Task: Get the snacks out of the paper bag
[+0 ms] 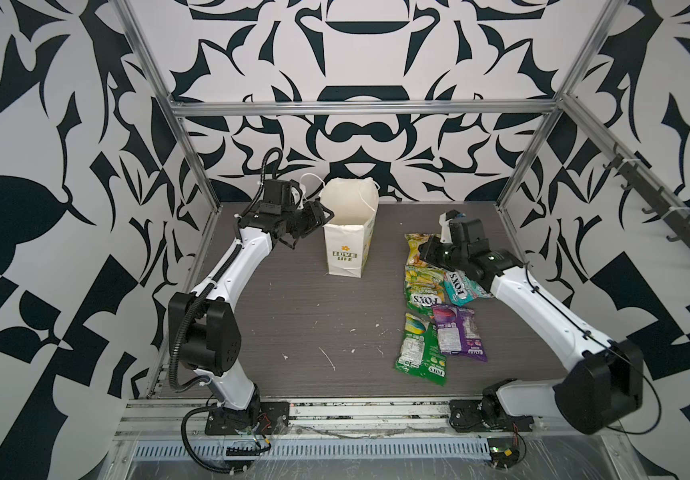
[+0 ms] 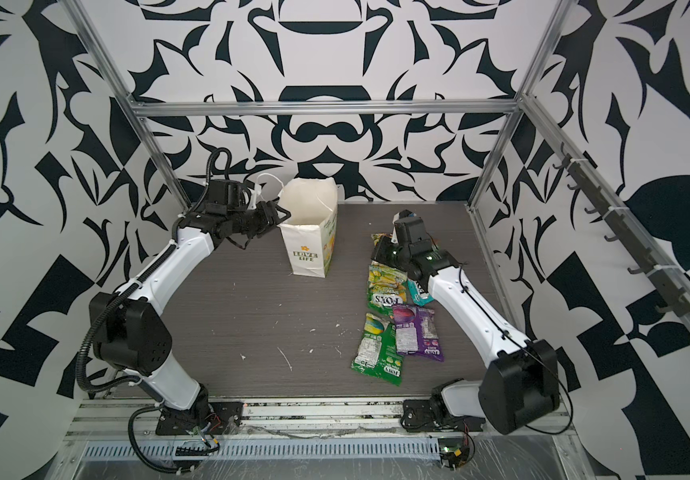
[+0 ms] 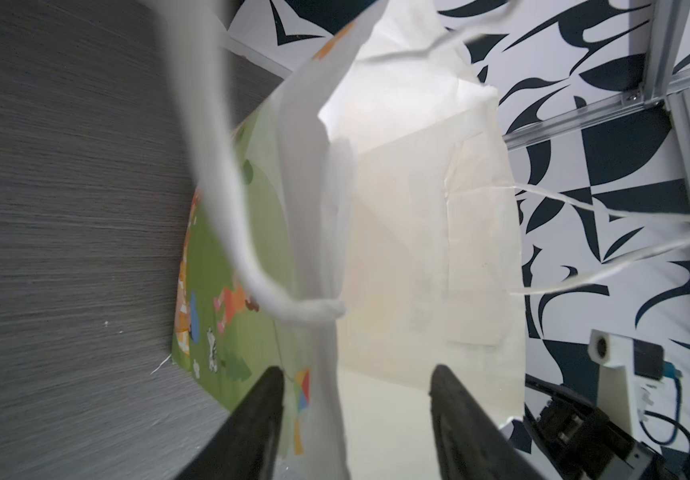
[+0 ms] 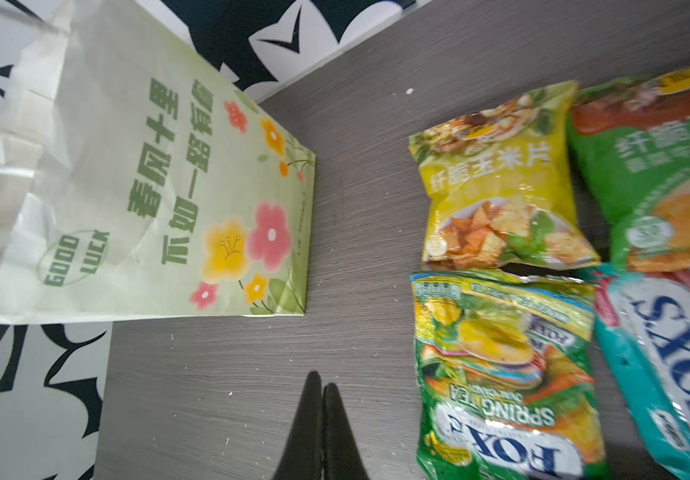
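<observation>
The paper bag (image 1: 345,249) (image 2: 310,249) stands upright and open-topped at the back of the table; what shows of its inside (image 3: 397,249) is bare white paper. My left gripper (image 1: 324,214) (image 3: 356,370) is open at the bag's rim, one finger outside the flowered face, one inside. Several snacks lie flat right of the bag: a yellow packet (image 4: 497,187), a green FOX'S packet (image 1: 424,289), a teal one (image 1: 462,289), a purple one (image 1: 457,332) and another green one (image 1: 418,349). My right gripper (image 1: 424,249) (image 4: 321,380) is shut and empty, held well above the table near the packets.
The dark wood-grain table (image 1: 293,324) carries white specks. Aluminium frame posts (image 1: 193,166) stand at the back corners before patterned walls. A rail of hooks (image 1: 667,232) runs along the right wall. A white cord handle (image 3: 227,199) hangs across the left wrist view.
</observation>
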